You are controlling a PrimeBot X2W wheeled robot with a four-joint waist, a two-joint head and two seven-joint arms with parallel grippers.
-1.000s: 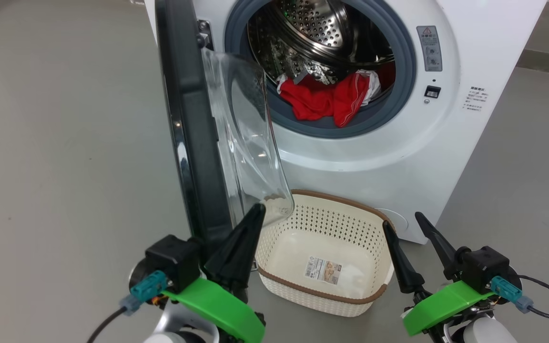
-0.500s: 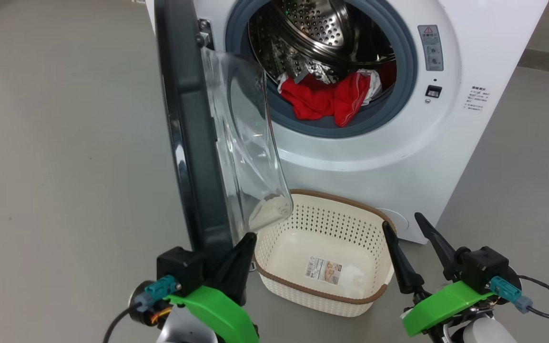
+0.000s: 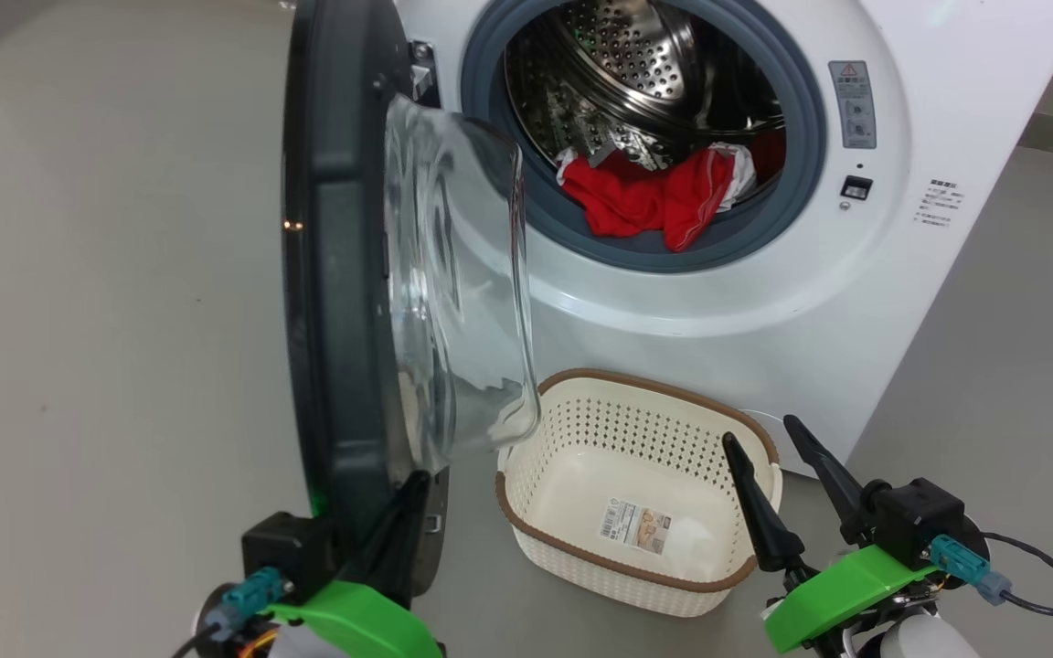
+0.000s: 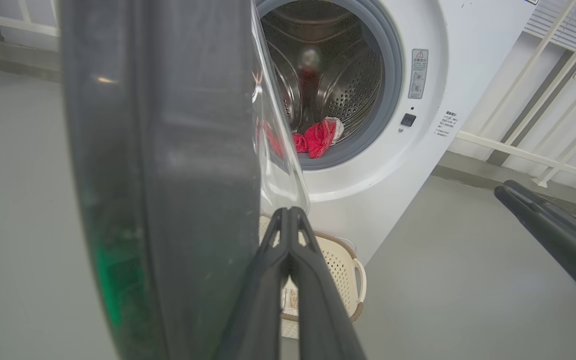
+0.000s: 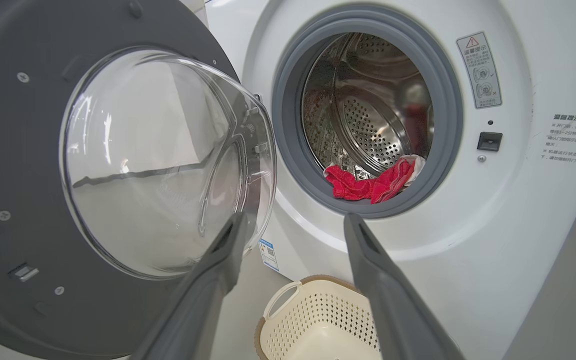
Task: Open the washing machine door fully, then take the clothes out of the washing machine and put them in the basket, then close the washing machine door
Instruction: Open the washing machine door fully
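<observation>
door (image 3: 335,274): open, perhaps not fully
clothes (image 3: 645,196): in drum (image 3: 627,73)
basket (image 3: 636,429): empty
left gripper (image 4: 288,212): closed, empty
right gripper (image 3: 760,431): wide, empty

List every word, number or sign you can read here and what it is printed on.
Grey warning sticker on the big white front-loading washing machine: red warning triangle; its characters are too small to read.
Black printed block further right: Chinese lines, blurred.
Small blue sticker low on the machine: unreadable.
Label on the cream perforated plastic basket's bottom: barcode, print too small.
</observation>
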